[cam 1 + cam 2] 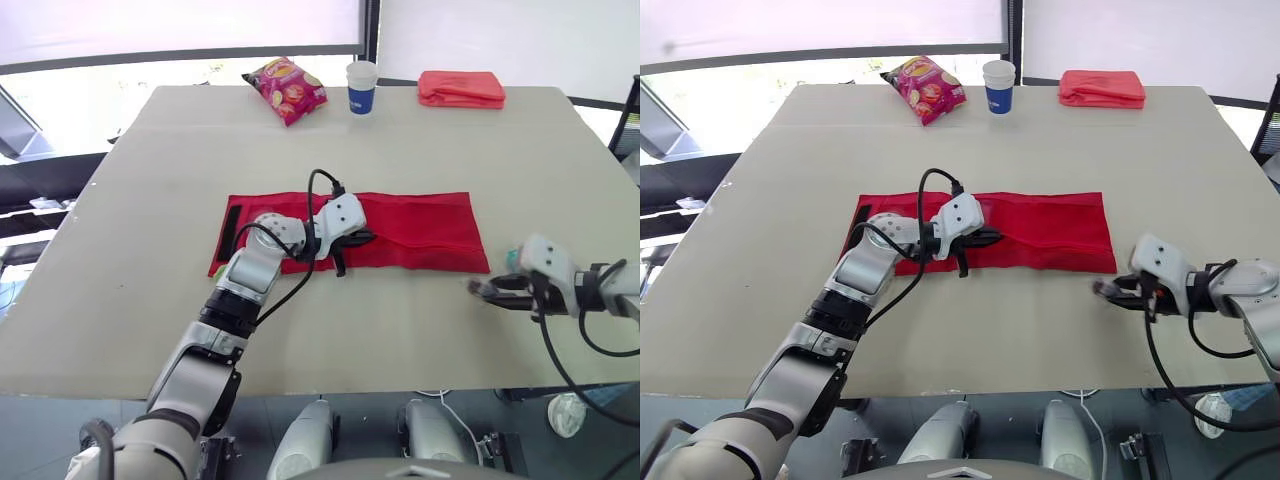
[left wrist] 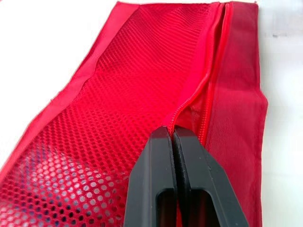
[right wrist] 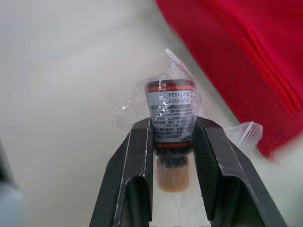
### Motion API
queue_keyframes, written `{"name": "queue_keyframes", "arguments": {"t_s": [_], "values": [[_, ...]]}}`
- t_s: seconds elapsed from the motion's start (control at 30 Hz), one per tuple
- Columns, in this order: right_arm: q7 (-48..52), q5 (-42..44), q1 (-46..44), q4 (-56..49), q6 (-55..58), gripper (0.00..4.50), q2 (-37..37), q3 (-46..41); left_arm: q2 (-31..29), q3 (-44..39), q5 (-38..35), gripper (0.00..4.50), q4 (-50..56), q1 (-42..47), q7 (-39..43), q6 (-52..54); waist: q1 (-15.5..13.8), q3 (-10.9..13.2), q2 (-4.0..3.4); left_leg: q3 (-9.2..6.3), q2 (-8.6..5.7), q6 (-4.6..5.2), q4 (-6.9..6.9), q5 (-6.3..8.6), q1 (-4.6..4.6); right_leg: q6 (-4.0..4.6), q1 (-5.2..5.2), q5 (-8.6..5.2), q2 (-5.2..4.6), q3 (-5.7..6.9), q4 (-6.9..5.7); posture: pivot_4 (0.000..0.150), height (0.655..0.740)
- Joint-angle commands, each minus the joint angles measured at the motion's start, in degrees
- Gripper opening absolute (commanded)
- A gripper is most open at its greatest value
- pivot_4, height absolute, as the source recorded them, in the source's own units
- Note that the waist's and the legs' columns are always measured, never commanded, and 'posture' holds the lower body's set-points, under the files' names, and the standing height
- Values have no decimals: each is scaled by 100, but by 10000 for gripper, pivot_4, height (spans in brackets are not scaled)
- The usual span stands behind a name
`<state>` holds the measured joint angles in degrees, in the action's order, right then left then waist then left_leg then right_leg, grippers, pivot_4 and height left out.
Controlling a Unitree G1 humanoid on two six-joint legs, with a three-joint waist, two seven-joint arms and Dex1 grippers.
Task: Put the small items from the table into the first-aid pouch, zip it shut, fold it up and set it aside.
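Right gripper [image 3: 171,126]: nearest to the robot, low over the table [image 1: 150,250], its two fingers pinching a small vial [image 3: 170,109] by the body, cap pointing back toward the wrist.
Vial: wrapped in loose clear plastic wrap [image 3: 175,64] that sticks out past the fingertips. The grip looks square, with both pads on the label.
First-aid pouch [image 1: 420,225]: ahead of the right gripper and off to its inner side, its near corner just beyond the vial, lying flat and unfolded.
Left gripper [image 2: 171,133]: further in, on the pouch's middle, fingers pressed together on the lip at the zip [image 2: 208,80]. Whether they hold the puller or only cloth I cannot tell.
Opening: a narrow slit running away from the left fingertips.
Step in hand: probably bringing the vial to that slit.
Doing it well: lift the lip with the left gripper to widen the gap, enter base-first along the zip line, and let go only once the vial is under the mesh. The loose wrap could snag on the teeth.
Beyond both grippers: snack bag [image 1: 285,88], paper cup [image 1: 361,87] and folded red cloth [image 1: 461,88] at the far edge, well apart from the work.
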<state>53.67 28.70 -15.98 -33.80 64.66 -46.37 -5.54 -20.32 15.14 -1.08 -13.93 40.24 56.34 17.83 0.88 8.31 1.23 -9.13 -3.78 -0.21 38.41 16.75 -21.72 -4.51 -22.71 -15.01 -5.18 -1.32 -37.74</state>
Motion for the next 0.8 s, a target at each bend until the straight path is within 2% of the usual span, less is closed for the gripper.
{"name": "queue_keyframes", "arguments": {"t_s": [0.03, 0.13, 0.2, 0.33, 0.53, 0.8], "values": [[-1584, -40, -767, -371, 1985, 7171, 1667, -76, 72, -112, -287, 0, 360, 86, 44, 329, -12, -8, 11, 1, 0, 0, 0, 0, 0, 1, 0, 0, 3, 0, -1, 1500, 7400], [-2708, -631, -1228, 23, 2532, 7171, 2956, -60, 142, -54, -365, 0, 453, 139, 65, 513, -5, -11, 7, -1, -4, -5, -3, -3, -1, 4, -11, 2, 1, -6, -11, 1500, 7400], [-3112, -807, -1403, 143, 2743, 7171, 3443, -70, 184, -36, -403, 0, 517, 177, 52, 632, -47, -11, 5, 0, -5, -6, 0, -4, -16, 4, -29, 2, -4, -9, -15, 1500, 7400], [-3573, -906, -1451, 337, 2784, 7171, 3932, -21, 229, -18, -467, 0, 606, 211, 33, 782, 3, -11, 5, 7, -28, -4, -1, -3, -16, 4, -31, 3, -33, 6, -15, 1500, 7400], [-4267, -1281, -1564, 779, 2752, 7171, 4503, -223, 262, 13, -571, 0, 823, 131, 36, 984, 88, -14, -2, 16, -24, -5, -4, -4, -9, 3, -35, 3, -24, 5, -23, 1500, 7400], [-4651, -1387, -1887, 1416, 1920, 7171, 5098, -775, 188, 151, -558, 0, 931, -44, 77, 1162, 153, -23, -16, 18, -18, -5, -8, -4, -8, 4, -39, 3, -22, 4, -24, 1500, 7400]]}}
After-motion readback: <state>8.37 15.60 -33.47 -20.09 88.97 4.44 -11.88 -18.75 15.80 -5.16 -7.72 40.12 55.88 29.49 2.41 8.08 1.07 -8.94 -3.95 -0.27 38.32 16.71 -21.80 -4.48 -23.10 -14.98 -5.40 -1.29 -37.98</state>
